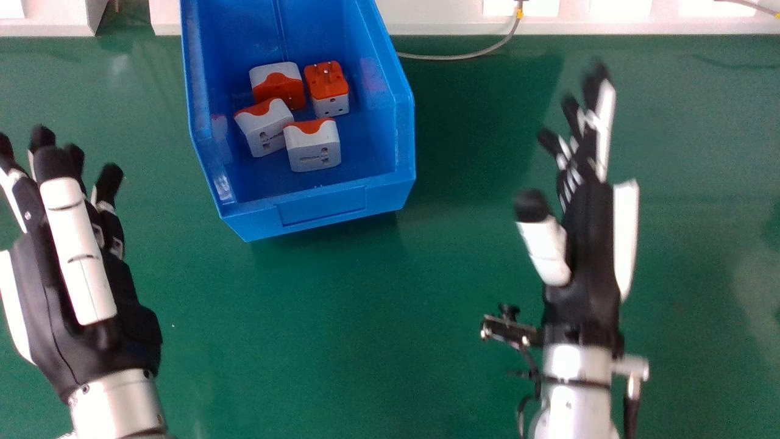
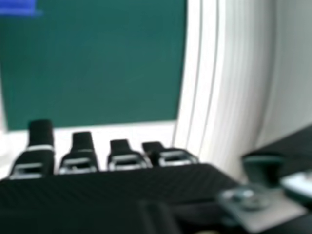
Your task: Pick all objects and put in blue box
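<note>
The green table (image 1: 365, 341) runs beneath everything, and on it, toward 11 o'clock in the head view, sits the blue box (image 1: 323, 207), its open top facing up. At 8 to 9 o'clock is the left hand (image 1: 73, 238), released, fingers and thumb extended, holding nothing. The right hand (image 1: 585, 250) is at 3 o'clock, well apart from the box; it is released as well, its fingers straight and nothing in its grasp.

Next in size come the task's things, four white and orange plug adapters, all inside the box on its floor. Measured from the middle of the group, one adapter (image 1: 277, 85) lies at 11 o'clock; the pin-up adapter (image 1: 327, 88), orange face and metal prongs upward, stands at 1 o'clock. A tilted adapter (image 1: 264, 128) rests at 8 o'clock, and just beside it the nearest adapter (image 1: 312, 146) lies at 6 o'clock.

Thinnest of all, a grey cable (image 1: 457, 57) curves across the table's far edge toward 1 o'clock.

As far as the pictures show, the placing is done: four adapters boxed, both hands unladen. What is left is probably only to draw the hands back.
</note>
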`<state>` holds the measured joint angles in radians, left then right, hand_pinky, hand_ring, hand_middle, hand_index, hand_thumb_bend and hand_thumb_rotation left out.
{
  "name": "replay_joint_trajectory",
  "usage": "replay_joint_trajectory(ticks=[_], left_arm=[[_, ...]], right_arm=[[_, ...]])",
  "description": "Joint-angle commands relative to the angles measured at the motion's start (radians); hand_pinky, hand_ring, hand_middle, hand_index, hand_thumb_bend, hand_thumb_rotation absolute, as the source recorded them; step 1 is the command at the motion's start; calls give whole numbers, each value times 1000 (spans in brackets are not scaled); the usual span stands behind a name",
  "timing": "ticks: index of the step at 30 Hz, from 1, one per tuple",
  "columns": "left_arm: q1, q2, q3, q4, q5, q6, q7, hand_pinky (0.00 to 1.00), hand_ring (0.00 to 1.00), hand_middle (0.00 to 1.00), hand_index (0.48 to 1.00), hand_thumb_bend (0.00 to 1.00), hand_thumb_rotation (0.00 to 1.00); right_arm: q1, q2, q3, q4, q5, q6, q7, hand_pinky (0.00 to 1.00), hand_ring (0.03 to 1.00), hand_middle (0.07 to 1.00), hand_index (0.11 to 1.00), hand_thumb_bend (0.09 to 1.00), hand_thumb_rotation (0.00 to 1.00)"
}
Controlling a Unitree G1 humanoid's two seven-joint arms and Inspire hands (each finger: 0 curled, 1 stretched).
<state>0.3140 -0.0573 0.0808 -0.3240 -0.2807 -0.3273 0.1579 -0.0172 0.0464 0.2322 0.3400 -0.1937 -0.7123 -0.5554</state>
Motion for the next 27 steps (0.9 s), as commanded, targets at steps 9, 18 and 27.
replay_joint_trajectory(ticks=[9,18,27], left_arm=[[-35,-106,-53,183,22,-228,-15,951,996,1000,1000,558,808],[-68,-76,-47,255,113,-277,62,910,984,1000,1000,536,752],[-59,-63,-60,221,108,-250,68,925,989,1000,1000,546,746]], right_arm=[[35,51,-68,-57,-8,-63,82,930,1000,1000,1000,891,1000],[29,68,-89,-55,-20,-59,93,922,997,1000,1000,875,1000],[29,88,-92,-79,18,-41,117,913,988,1000,1000,903,1000]])
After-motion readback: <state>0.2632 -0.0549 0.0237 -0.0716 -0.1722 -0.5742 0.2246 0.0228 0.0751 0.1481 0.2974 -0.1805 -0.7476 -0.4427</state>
